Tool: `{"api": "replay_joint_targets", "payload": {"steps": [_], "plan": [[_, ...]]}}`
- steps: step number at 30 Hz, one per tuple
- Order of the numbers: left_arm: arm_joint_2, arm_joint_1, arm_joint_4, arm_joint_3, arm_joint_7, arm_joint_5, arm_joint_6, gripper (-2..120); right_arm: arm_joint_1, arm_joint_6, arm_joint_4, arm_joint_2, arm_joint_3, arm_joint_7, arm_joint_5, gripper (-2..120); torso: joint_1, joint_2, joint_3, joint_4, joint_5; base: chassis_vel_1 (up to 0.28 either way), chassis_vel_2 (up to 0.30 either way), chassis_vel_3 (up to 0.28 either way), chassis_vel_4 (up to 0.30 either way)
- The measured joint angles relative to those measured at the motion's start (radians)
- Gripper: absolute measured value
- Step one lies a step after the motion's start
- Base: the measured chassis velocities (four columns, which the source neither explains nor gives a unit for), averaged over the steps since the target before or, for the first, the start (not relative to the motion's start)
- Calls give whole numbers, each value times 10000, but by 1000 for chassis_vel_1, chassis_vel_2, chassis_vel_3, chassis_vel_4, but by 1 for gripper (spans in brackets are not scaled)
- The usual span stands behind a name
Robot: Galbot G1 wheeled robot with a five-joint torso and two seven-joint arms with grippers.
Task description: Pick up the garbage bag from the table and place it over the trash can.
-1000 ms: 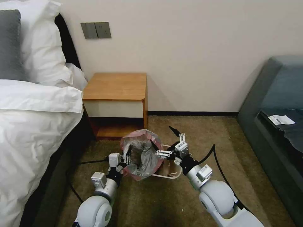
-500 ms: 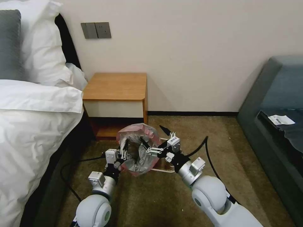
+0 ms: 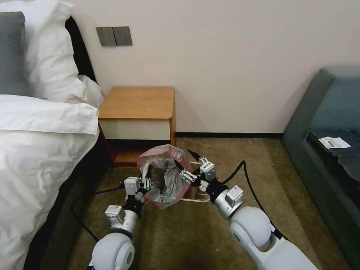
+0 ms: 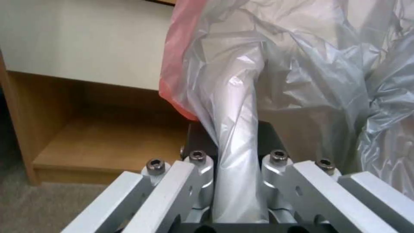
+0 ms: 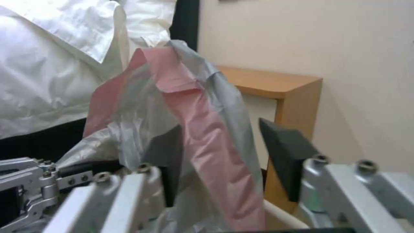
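Pick-up is complete: the table (image 3: pixel 137 103) top carries nothing, and the garbage bag (image 3: pixel 164 179) hangs in the air in front of the table's open lower shelf, just above the carpet (image 3: pixel 232 150). Left gripper (image 3: pixel 147 179) is closed on a gathered fold of the bag's rim at the side nearer the bed (image 3: pixel 37 142); the left wrist view shows the grey film pinched between its jaws (image 4: pixel 235 168). Right gripper (image 3: pixel 188 162) is closing, its jaws about half open, at the bag's opposite side; in the right wrist view the pink-edged rim lies in the gap between the two fingers (image 5: pixel 284 145), one finger reaching inside the mouth, with no clamp on the film evident. Bag mouth is held partly open between the two arms. Trash can (image 3: pixel 200 200) sits on the floor under and just beside the right-hand part of the bag, its cream rim showing past the plastic. Judged outstanding: the rim does not yet encircle the can, so spreading the mouth, lowering it over the rim and seating it all remain. Placement is assessed as begun but not achieved.
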Motion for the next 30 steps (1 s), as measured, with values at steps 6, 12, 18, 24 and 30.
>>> {"api": "replay_joint_targets", "payload": {"steps": [6,12,18,24,30], "plan": [[-4,37,-20,-1,1,-2,-24,10,-23,55,-1,-1,-4,-39,61,22,0,0,0,0,0,0,0,0,0],[-11,86,-20,10,19,30,-62,10,-63,85,32,5,2,-53,64,5,0,0,0,0,0,0,0,0,0],[47,217,-4,-12,107,135,-184,10,-44,95,110,-60,59,-60,111,0,0,1,0,0,0,0,0,0,0],[110,677,-37,37,366,706,-603,10,507,-6,73,-344,168,22,461,0,0,0,0,0,0,0,0,0,0],[111,1012,-321,26,528,958,-895,10,1033,-189,-123,-717,198,136,796,0,0,0,0,0,0,0,0,0,0]]}}
